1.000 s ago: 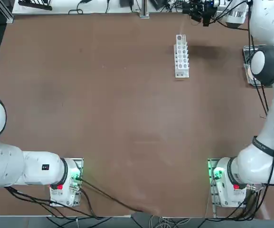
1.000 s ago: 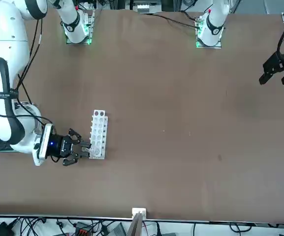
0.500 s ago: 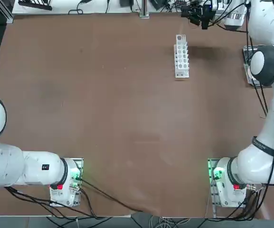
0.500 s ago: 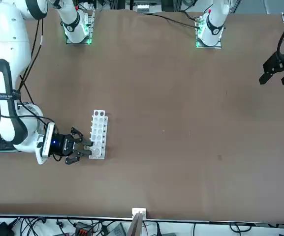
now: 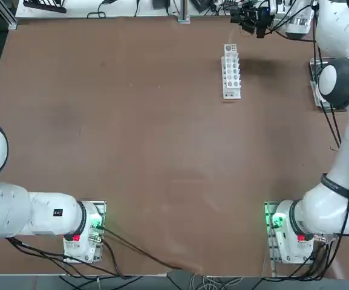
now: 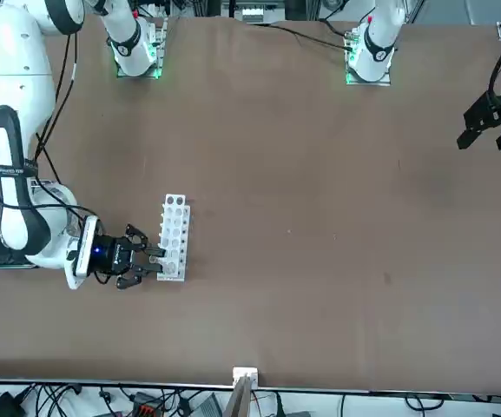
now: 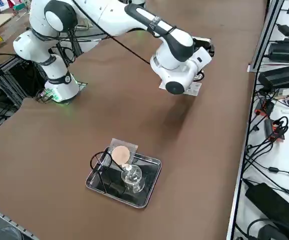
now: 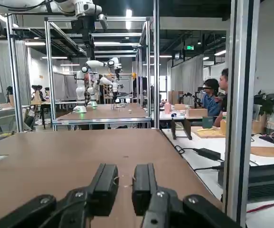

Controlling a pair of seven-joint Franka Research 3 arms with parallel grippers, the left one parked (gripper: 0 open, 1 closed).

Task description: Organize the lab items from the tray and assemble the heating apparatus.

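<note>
I saw the brown tabletop [image 5: 132, 133] bare over most of its width, with the right arm [image 6: 11, 174] stretched out along its far right part. The white tube rack [image 5: 231, 70] stood near the far edge, right of the middle. The metal tray [image 7: 147, 192] sat in from the right edge of the tabletop, apart from the rack, with all three lab pieces inside it. The black wire tripod [image 7: 101, 162] rested at one end of the tray. The grey mesh pad [image 7: 120, 153] with its tan centre leaned on the tray's rim beside the tripod. The small glass burner [image 7: 131, 176] stood upright in the middle of the tray, just beside the pad. My right claw [image 6: 152, 261] hung high at the far end of the rack, pointing sideways across the tabletop. In the wrist view its fingers [image 8: 104, 183] stood slightly apart with only a narrow gap and a clear glass tube between them.
</note>
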